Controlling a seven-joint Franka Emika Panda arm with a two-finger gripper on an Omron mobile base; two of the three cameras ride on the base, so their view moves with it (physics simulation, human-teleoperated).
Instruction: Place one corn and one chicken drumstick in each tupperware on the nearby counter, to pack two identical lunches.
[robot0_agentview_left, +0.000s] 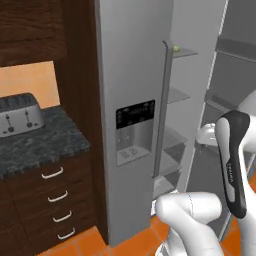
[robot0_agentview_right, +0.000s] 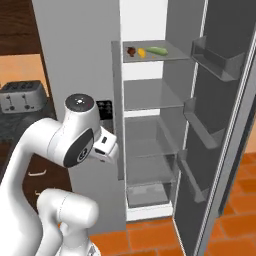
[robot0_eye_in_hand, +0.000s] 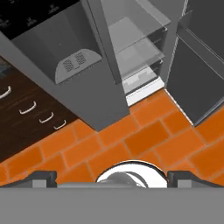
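Fridge (robot0_agentview_right: 75, 55), grey, tall, right-hand door (robot0_agentview_right: 220, 125) swung wide open; left door shut, with a dark dispenser panel (robot0_agentview_left: 135, 114) and a long vertical handle (robot0_agentview_left: 161, 110). Inside, glass shelves stacked top to bottom.

Top shelf (robot0_agentview_right: 172, 54) carries three small items in a row, close together: a dark brown-red piece at left, likely a chicken drumstick (robot0_agentview_right: 131, 51); a short yellow cob, the corn (robot0_agentview_right: 142, 52), in the middle; a pale green elongated item (robot0_agentview_right: 157, 50) at right. Too small to tell whether they touch. Lower shelves look bare. A drawer bin (robot0_agentview_right: 146, 194) sits at the bottom. Door racks (robot0_agentview_right: 212, 60) on the open door, contents not discernible.

Counter (robot0_agentview_left: 37, 142), dark speckled stone, left of the fridge, over dark brown drawers with curved silver handles (robot0_agentview_left: 52, 173). A silver toaster (robot0_agentview_left: 19, 114) stands on it near the back wall.

Floor: orange tile (robot0_eye_in_hand: 131, 140), seen from the hand camera looking down past the fridge's lower front.

Arm: white, folded in front of the fridge's shut door, elbow raised in the right base view.

Gripper (robot0_eye_in_hand: 112, 177): the two dark fingertips (robot0_eye_in_hand: 41, 177) sit far apart at the bottom corners of the hand view, spread wide, nothing between them, pointed at the floor tiles.
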